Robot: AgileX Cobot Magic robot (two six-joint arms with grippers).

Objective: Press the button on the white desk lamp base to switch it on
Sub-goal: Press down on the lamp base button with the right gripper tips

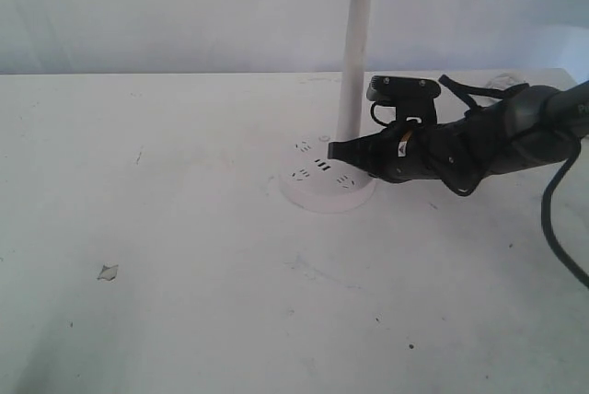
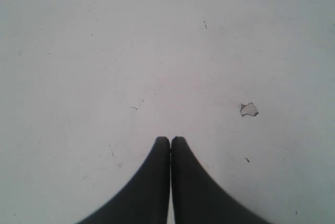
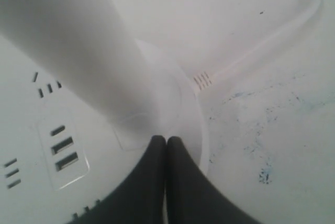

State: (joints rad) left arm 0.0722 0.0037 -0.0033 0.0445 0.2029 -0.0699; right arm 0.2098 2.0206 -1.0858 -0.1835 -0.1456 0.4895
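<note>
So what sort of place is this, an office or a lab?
Probably a robot test bench, not an office: a bare, scuffed white table, one white desk lamp with sockets in its base, and a black right claw at that base.

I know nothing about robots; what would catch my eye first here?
A white desk lamp stands toward the back of the white table, its pole rising from the white desk lamp base. From the right, the black right end effector reaches in, shut, its tip over that base beside the pole.
</note>
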